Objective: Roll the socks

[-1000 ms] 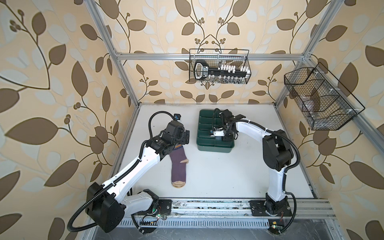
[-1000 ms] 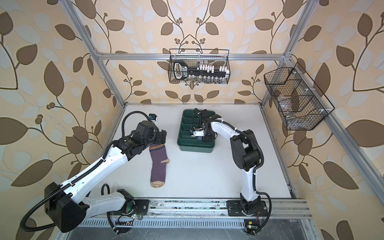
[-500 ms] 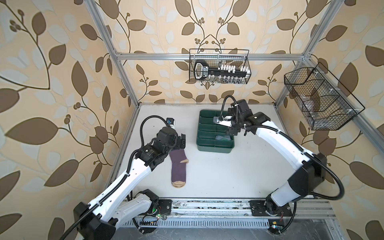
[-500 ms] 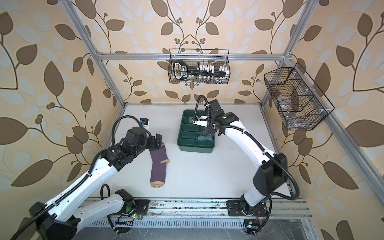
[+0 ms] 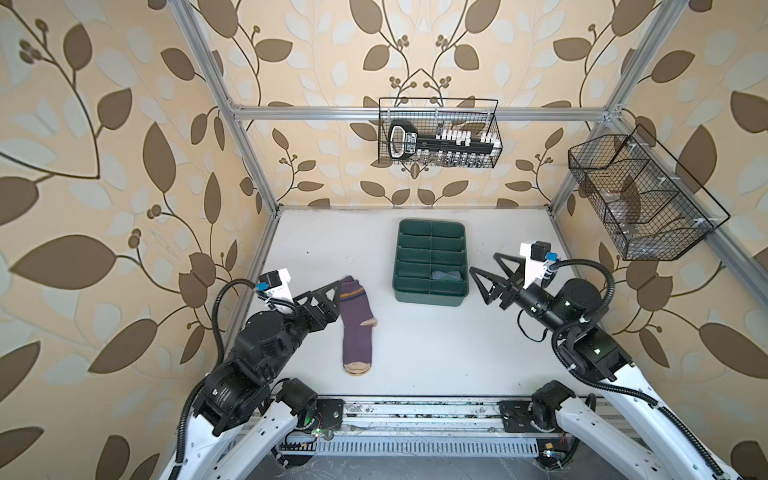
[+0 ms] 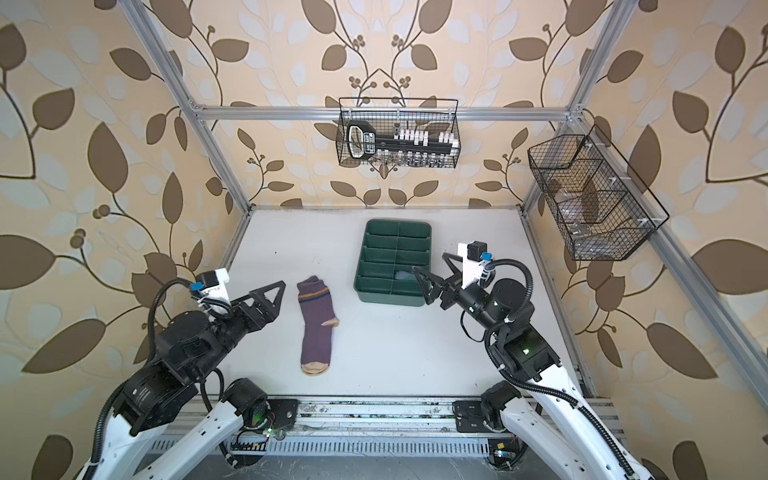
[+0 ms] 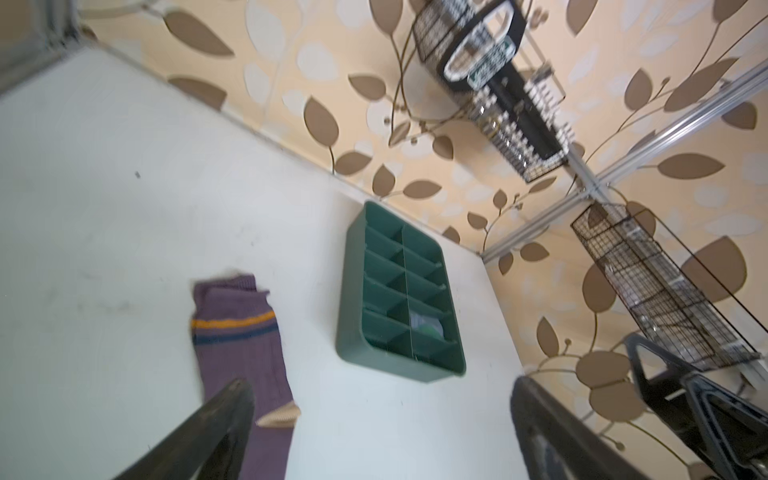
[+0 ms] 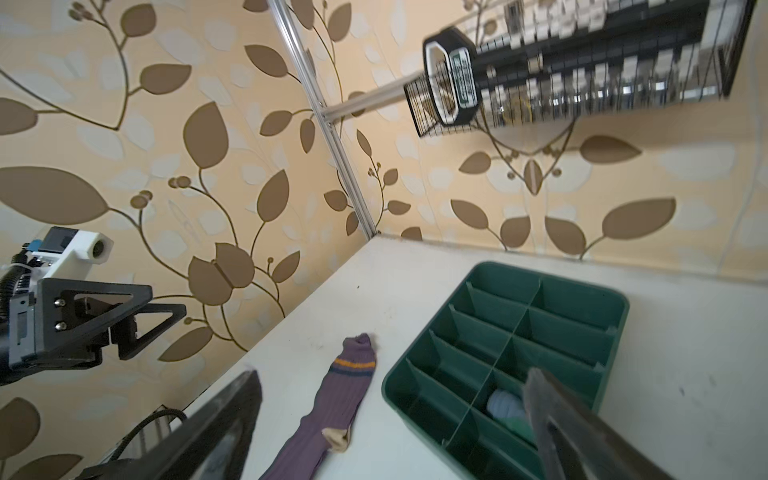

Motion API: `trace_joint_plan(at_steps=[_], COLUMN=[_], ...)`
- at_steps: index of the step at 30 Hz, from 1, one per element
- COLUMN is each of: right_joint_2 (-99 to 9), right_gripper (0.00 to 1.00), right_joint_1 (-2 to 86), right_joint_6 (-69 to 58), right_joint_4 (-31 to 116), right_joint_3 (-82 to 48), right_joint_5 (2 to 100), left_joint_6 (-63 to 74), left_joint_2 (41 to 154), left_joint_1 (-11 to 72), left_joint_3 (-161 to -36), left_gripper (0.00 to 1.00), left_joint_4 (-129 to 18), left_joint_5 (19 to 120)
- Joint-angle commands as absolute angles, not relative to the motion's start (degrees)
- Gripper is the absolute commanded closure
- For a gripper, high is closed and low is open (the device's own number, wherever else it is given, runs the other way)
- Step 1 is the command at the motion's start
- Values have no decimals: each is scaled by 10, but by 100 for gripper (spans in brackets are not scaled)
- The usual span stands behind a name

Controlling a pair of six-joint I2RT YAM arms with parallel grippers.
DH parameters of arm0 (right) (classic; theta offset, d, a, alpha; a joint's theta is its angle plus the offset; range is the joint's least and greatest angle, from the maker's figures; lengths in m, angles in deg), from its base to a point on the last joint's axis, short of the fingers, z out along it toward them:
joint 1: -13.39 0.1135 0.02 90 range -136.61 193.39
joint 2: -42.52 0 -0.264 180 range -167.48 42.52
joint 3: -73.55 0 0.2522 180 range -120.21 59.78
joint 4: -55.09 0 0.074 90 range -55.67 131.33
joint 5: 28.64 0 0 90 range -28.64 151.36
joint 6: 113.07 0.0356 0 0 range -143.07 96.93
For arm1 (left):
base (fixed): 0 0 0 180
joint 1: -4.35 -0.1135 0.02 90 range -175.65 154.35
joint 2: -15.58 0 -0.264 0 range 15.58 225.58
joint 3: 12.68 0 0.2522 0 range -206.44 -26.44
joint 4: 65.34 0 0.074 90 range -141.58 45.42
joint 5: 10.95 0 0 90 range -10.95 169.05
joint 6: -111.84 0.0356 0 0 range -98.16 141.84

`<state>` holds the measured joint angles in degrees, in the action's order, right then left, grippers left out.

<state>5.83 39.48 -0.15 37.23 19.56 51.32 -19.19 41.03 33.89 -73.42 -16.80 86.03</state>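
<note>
Half complete, by appearance. The grey-blue sock sits bundled in a near right compartment of the green tray. The purple sock lies flat and unrolled toward the tabletop's left edge. The left gripper and right gripper are both wide and empty.

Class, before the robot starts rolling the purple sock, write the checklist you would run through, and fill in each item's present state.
1. Left gripper open, holding nothing: ok.
2. Right gripper open, holding nothing: ok.
3. Purple sock flat on the table, unrolled: ok.
4. Purple sock apart from the green tray: ok.
5. Grey-blue sock inside a tray compartment: ok; tightly rolled: cannot tell.
</note>
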Motion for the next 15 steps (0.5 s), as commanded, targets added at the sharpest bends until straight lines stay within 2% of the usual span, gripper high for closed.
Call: trace_joint_plan(at_steps=[1,5,8,11,13,15], right_joint_2=[118,188,212,196,155,114], right_gripper=[0,0,0,0,0,0], right_joint_1=[392,389,388,389,389,387], right_joint_6=[113,161,155,135,118,99], right_joint_4=[308,320,337,328,292,263], right_joint_3=[219,290,330,347,339,329], right_joint_5=[584,623,620,600,596,595], left_joint_6=[-261,-282,-268,-238,-221,-211], left_joint_2=[506,638,764,895,982,1060], left_joint_1=[336,336,337,337,338,340], left_joint_3=[-714,-726,-792,-879,-945,-1008], left_gripper=[5,10,14,19,26,29], left_joint_4=[-174,-215,-198,-182,-169,-147], left_joint_5=[734,729,766,776,770,776])
